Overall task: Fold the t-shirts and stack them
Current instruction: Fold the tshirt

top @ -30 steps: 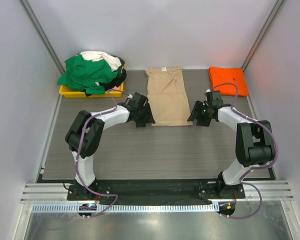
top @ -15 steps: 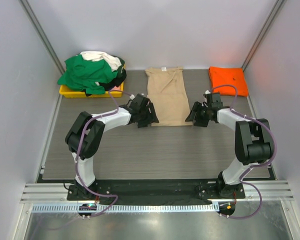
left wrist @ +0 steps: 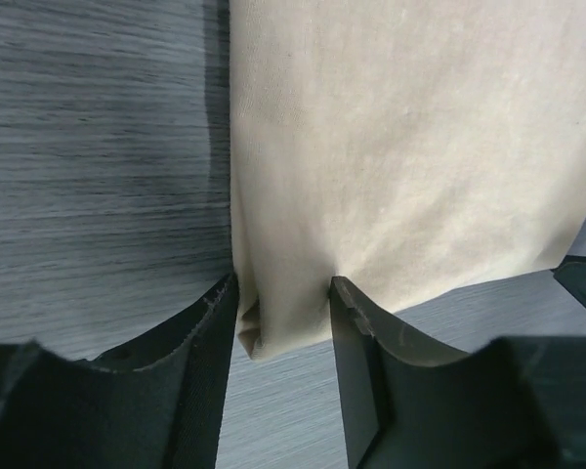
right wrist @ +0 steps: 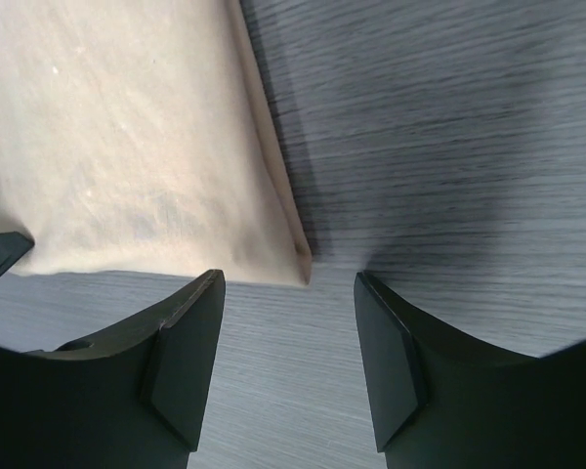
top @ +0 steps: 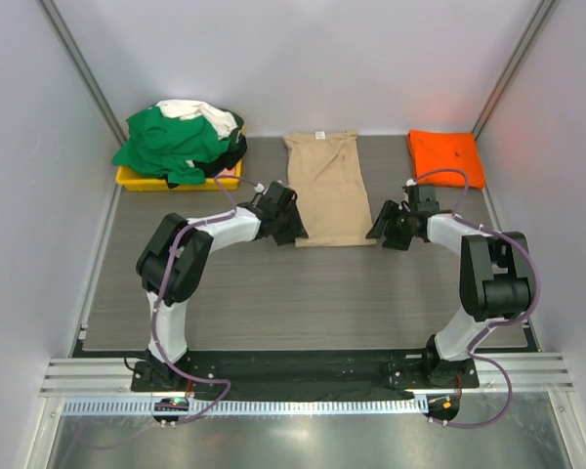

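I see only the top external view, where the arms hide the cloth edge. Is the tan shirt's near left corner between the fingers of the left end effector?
Observer: Yes, the left wrist view shows that corner of the tan shirt between the open fingers of the left end effector.
Operator: And the right side?
Observer: The right end effector is open too; the other near corner lies level with its fingertips, not yet deeper between them.

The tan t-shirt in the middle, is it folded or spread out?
Partly folded: the tan t-shirt lies as a long narrow strip, no sleeves showing.
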Controlling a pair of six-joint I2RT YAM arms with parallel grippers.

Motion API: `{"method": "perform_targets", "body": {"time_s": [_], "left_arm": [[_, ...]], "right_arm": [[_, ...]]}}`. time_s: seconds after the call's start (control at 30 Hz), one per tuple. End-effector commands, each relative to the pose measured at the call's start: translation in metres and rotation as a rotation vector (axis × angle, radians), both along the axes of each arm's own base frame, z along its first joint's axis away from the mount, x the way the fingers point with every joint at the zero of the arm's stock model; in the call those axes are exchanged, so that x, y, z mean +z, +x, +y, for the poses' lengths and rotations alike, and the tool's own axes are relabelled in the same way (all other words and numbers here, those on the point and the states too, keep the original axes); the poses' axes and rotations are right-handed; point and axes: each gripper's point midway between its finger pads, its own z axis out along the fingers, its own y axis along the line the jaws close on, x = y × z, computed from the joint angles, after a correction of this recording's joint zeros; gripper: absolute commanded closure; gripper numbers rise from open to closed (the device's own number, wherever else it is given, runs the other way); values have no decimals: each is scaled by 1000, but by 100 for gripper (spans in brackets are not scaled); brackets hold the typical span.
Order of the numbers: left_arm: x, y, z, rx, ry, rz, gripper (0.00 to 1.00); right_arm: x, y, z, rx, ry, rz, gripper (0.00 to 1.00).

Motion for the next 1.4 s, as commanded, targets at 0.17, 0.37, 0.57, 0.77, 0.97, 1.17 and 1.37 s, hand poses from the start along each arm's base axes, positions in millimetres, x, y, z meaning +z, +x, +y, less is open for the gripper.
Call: {"method": "perform_targets", "body": {"time_s": [0.17, 0.37, 0.57, 0.77, 0.97, 1.17, 1.37], "left_arm": [[-39, -29, 20, 40, 66, 97, 60], [-49, -29, 20, 47, 74, 113, 81], [-54, -32, 21, 50, 79, 127, 97], [-60, -35, 20, 47, 73, 140, 100], [-52, -36, 18, 40, 50, 130, 100], [-46, -53, 24, 32, 49, 132, 100], [-38, -92, 30, 5, 57, 129, 100]], "right_arm": [[-8, 10, -8, -41, 1, -17, 39], [-19, 8, -8, -49, 5, 1, 46], [-26, 3, -2, -38, 45, 11, 57], [-26, -7, 10, -15, 115, 11, 62], [-27, -14, 16, -9, 156, 23, 85], [-20, -26, 18, -21, 182, 22, 99], [-1, -51, 17, -30, 184, 3, 99]]}}
